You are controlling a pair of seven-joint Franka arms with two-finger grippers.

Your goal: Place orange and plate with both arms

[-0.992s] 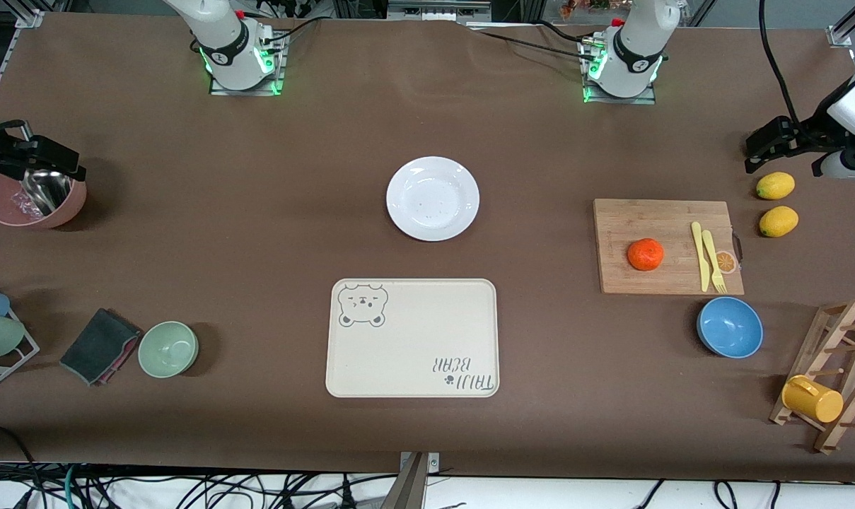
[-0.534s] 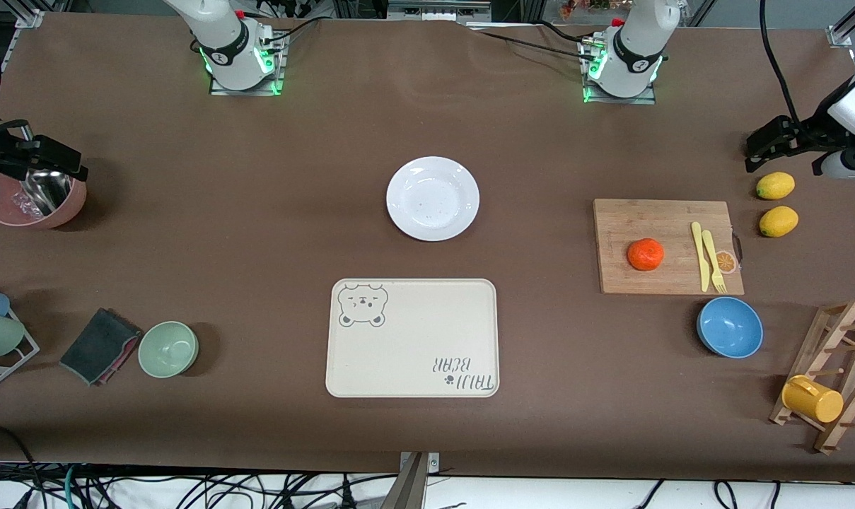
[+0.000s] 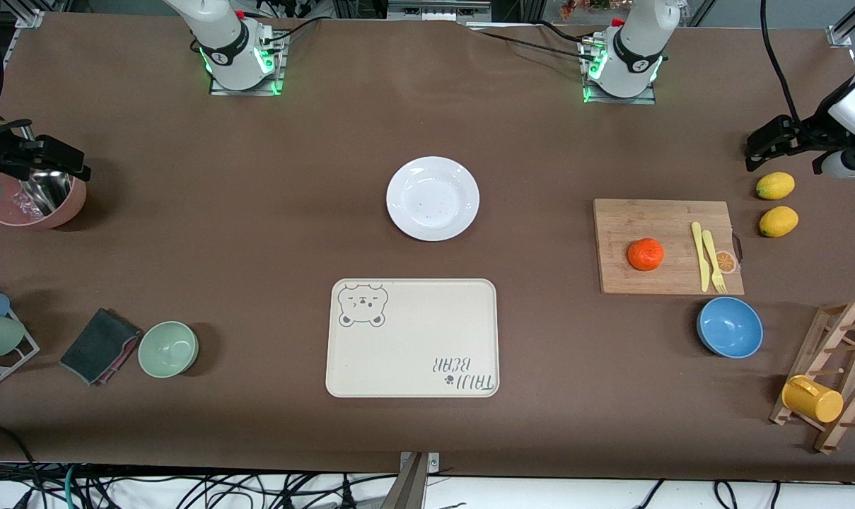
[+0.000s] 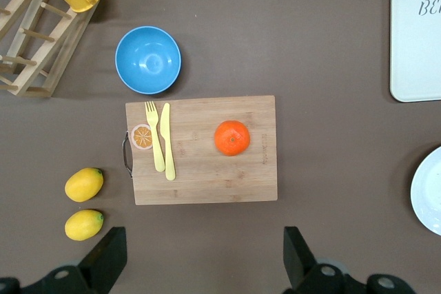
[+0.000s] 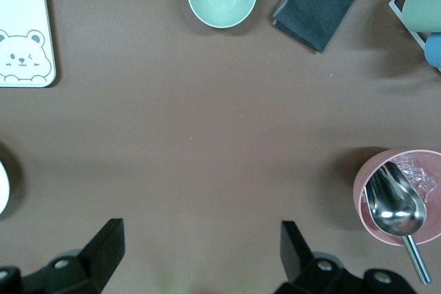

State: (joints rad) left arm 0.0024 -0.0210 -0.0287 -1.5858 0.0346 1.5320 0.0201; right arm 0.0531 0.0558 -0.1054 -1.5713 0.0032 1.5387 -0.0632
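The orange (image 3: pixel 645 254) rests on a wooden cutting board (image 3: pixel 671 212) toward the left arm's end of the table, and shows too in the left wrist view as the orange (image 4: pixel 231 138). The white plate (image 3: pixel 433 199) lies bare at the table's middle, farther from the camera than the cream bear tray (image 3: pixel 412 338); its rim (image 4: pixel 428 194) is at the left wrist view's edge. My left gripper (image 3: pixel 782 152) (image 4: pixel 203 259) hangs open and empty over bare table beside the board. My right gripper (image 3: pixel 31 166) (image 5: pixel 203 253) hangs open and empty near a pink bowl.
Two lemons (image 3: pixel 775 185), a yellow fork and knife (image 3: pixel 706 254), a blue bowl (image 3: pixel 729 326) and a wooden rack with a yellow mug (image 3: pixel 812 398) crowd the left arm's end. A pink bowl with a scoop (image 3: pixel 42 201), green bowl (image 3: pixel 167 348) and dark cloth (image 3: pixel 100 345) sit at the right arm's end.
The right gripper has shifted very slightly by the pink bowl. Nothing else has moved.
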